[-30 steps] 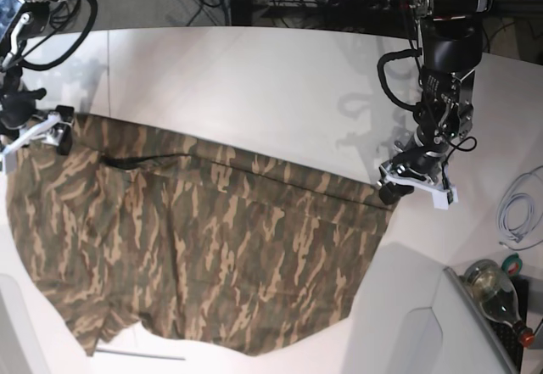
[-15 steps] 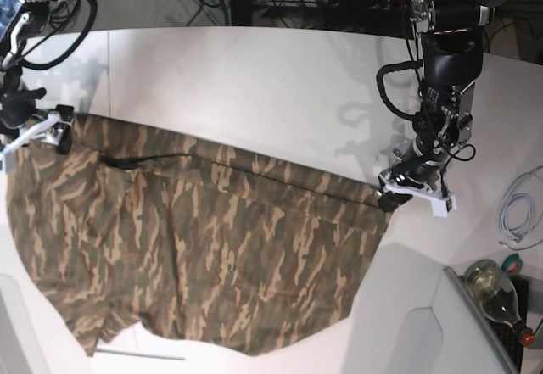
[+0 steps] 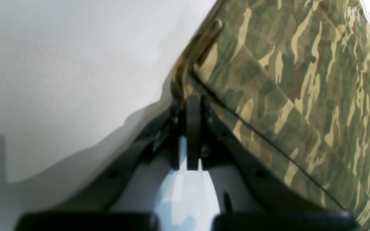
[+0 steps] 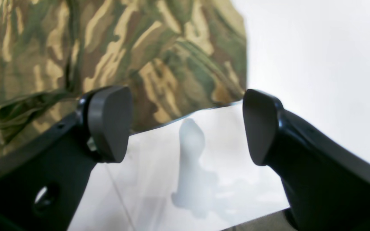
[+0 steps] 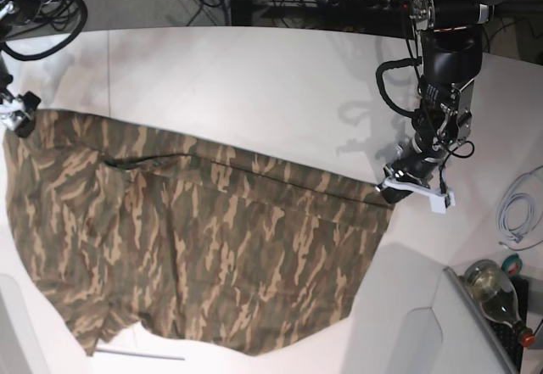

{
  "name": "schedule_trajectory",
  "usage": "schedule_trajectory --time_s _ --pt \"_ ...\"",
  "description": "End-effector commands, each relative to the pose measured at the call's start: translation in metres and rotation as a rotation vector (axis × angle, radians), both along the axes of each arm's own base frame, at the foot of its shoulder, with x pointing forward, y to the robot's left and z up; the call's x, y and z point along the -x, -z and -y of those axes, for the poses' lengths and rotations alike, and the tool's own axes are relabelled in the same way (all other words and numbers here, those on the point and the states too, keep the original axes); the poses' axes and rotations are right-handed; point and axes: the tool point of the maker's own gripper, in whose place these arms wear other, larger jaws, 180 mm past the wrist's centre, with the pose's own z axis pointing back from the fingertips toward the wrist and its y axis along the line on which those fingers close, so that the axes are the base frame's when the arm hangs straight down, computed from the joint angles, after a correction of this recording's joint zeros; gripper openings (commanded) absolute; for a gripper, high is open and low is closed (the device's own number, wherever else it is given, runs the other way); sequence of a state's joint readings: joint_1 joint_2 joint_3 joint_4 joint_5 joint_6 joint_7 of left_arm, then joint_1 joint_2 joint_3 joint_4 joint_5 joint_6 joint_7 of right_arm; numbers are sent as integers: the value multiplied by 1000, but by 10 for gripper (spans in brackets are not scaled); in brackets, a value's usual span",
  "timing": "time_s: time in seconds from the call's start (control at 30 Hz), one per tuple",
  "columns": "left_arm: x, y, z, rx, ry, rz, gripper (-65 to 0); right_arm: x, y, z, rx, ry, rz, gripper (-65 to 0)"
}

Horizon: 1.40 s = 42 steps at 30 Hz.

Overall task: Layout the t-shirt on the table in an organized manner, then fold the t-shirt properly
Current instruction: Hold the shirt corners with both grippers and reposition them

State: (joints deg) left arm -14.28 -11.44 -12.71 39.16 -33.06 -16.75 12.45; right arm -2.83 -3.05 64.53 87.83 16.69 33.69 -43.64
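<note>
I can read no brand or writing anywhere on the t-shirt (image 5: 195, 247). It lies spread across the near half of the bench (image 5: 254, 86). My left end effector (image 3: 193, 106) is clamped tight on the shirt's folded corner edge; only the left wrist view shows that pinch, while the base view shows just the arm at the shirt's right corner. My right end effector (image 4: 185, 125) stands wide open, holding nothing, just beside the shirt's opposite corner. The base view alone shows a glass bottle (image 5: 496, 293) and a white cable (image 5: 517, 213) beyond the shirt's right corner.
</note>
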Motion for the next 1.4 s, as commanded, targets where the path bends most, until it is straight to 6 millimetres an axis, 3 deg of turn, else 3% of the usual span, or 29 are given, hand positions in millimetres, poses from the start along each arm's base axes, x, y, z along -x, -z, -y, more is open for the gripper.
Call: schedule_trajectory --time_s 0.0,0.2,0.53,0.87,0.93,1.13,1.17,1.3,1.37 --pt "-4 -4 -3 -13 10 -6 -650 1 -11 15 30 31 29 -143" --pt "-3 -2 -3 -13 10 -9 -650 3 13 12 -120 70 60 -122" --pt "-2 -2 -5 -17 11 -13 -650 2 56 -17 -324 101 53 -102" --pt "-1 -2 -6 -19 11 -13 -650 -10 77 -3 -455 168 58 -113" --pt "-1 -2 -6 -19 11 -13 -650 -11 80 -4 -473 171 53 -174" --pt "-1 -2 -6 -19 11 -13 -650 -22 74 -2 -471 164 74 -620" --pt "-1 -2 -6 -19 11 -13 -650 -24 73 -2 -472 160 75 -647" --pt "-1 -2 -7 -20 10 -13 -650 -27 67 9 -445 145 74 -644" --pt "-2 -3 -7 -21 11 -11 -650 -31 66 3 -443 104 52 -644"
